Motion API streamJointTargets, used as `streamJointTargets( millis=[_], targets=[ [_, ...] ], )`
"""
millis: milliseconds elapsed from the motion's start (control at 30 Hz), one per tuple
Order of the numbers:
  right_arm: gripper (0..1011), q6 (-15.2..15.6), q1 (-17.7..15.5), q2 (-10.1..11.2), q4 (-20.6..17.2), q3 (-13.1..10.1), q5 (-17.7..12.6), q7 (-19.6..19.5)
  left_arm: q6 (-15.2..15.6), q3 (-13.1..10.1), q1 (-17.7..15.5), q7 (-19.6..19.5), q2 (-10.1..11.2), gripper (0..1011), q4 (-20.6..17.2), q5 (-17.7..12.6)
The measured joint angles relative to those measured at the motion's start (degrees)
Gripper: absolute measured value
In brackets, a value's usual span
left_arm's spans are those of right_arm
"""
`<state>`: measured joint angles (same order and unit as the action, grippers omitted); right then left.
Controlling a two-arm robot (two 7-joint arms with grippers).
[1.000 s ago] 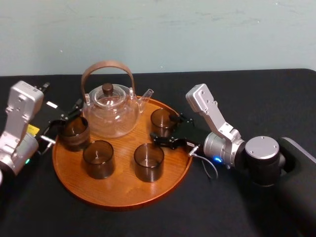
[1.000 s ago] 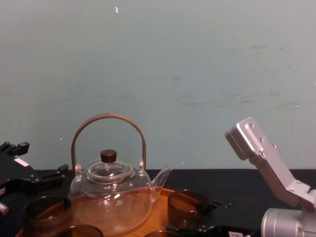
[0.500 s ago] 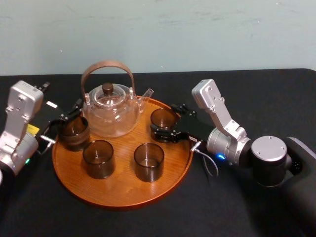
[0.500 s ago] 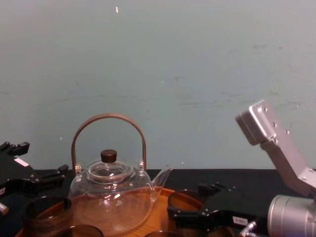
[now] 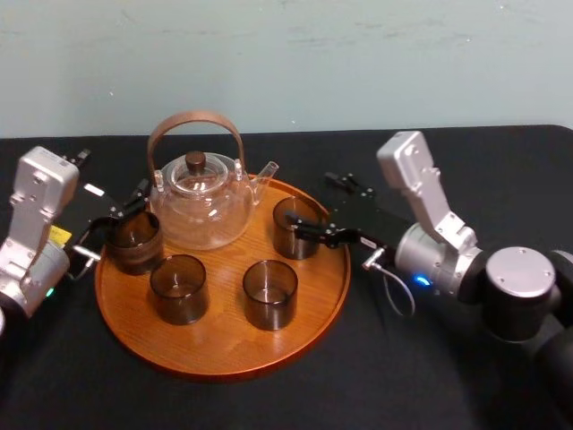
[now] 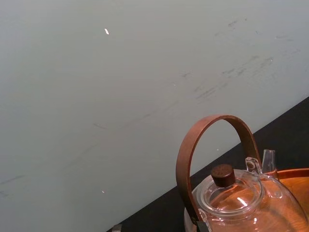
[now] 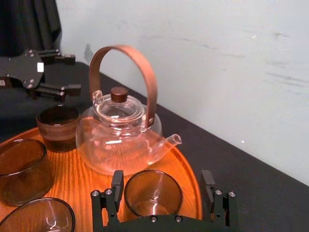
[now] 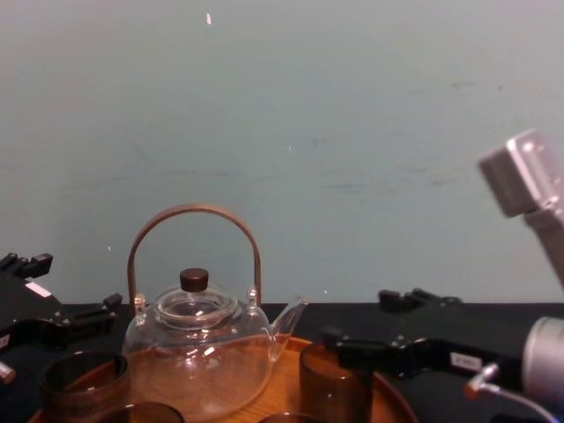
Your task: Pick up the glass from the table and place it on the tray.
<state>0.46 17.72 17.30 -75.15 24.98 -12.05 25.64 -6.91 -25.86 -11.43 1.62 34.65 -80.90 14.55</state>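
Observation:
The round wooden tray lies on the black table. A dark glass stands upright on the tray's right rear part. My right gripper is open, hovering just to the right of that glass without touching it. In the right wrist view the glass sits beyond the two spread fingers. In the chest view the right gripper is a little above and right of the glass. My left gripper is open at the tray's left rear edge.
A glass teapot with a brown arched handle stands at the tray's back. Three more dark glasses rest on the tray: one at the left, one at front left, one at front centre.
My right gripper has drawn back to the right and risen away from the right rear glass, which stays on the tray. The left arm has not moved.

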Motion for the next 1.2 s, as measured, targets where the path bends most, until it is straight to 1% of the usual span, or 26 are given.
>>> streamJointTargets(
  millis=[100, 200, 233, 333, 367, 433, 467, 533, 700, 867, 900, 1000, 1200],
  targets=[
    [1002, 0.1, -1.0, 0.7, -1.3, -0.9, -0.9, -0.1, 0.0, 0.0, 0.0, 0.0, 0.0, 1001, 0.0, 0.0],
    [1002, 0.1, -2.3, 1.7, -2.8, -2.3, -2.2, -0.5, 0.0, 0.0, 0.0, 0.0, 0.0, 1001, 0.0, 0.0],
    [1002, 0.1, -3.0, 2.3, -3.4, -3.2, -2.8, -0.7, 0.0, 0.0, 0.0, 0.0, 0.0, 1001, 0.0, 0.0],
    [1002, 0.1, -3.9, 3.1, -4.1, -4.5, -3.9, -1.0, 0.0, 0.0, 0.0, 0.0, 0.0, 1001, 0.0, 0.0],
    [1002, 0.0, -4.5, 3.5, -4.3, -5.5, -4.7, -1.3, 0.0, 0.0, 0.0, 0.0, 0.0, 1001, 0.0, 0.0],
    [1002, -0.1, -5.1, 3.9, -4.5, -6.3, -5.3, -1.6, 0.0, 0.0, 0.0, 0.0, 0.0, 1001, 0.0, 0.0],
    [1002, -0.2, -5.6, 4.3, -4.5, -7.2, -5.8, -2.0, 0.0, 0.0, 0.0, 0.0, 0.0, 1002, 0.0, 0.0],
    [1002, -0.4, -6.3, 4.7, -4.5, -8.2, -6.3, -2.6, 0.0, 0.0, 0.0, 0.0, 0.0, 1001, 0.0, 0.0],
    [1002, -0.9, -7.4, 5.2, -3.8, -10.1, -7.3, -3.5, 0.0, 0.0, 0.0, 0.0, 0.0, 1001, 0.0, 0.0],
    [1002, -1.3, -8.2, 5.3, -2.7, -11.5, -7.3, -4.9, 0.0, 0.0, 0.0, 0.0, 0.0, 1001, 0.0, 0.0],
    [1002, -1.3, -8.2, 5.3, -2.7, -11.5, -7.3, -4.9, 0.0, 0.0, 0.0, 0.0, 0.0, 1001, 0.0, 0.0],
    [1002, -1.7, -8.4, 5.2, -2.1, -11.9, -5.5, -6.9, 0.0, 0.0, 0.0, 0.0, 0.0, 1001, 0.0, 0.0],
    [1002, -1.8, -8.4, 4.3, -1.0, -11.9, -4.1, -7.2, 0.0, 0.0, 0.0, 0.0, 0.0, 1001, 0.0, 0.0]
  ],
)
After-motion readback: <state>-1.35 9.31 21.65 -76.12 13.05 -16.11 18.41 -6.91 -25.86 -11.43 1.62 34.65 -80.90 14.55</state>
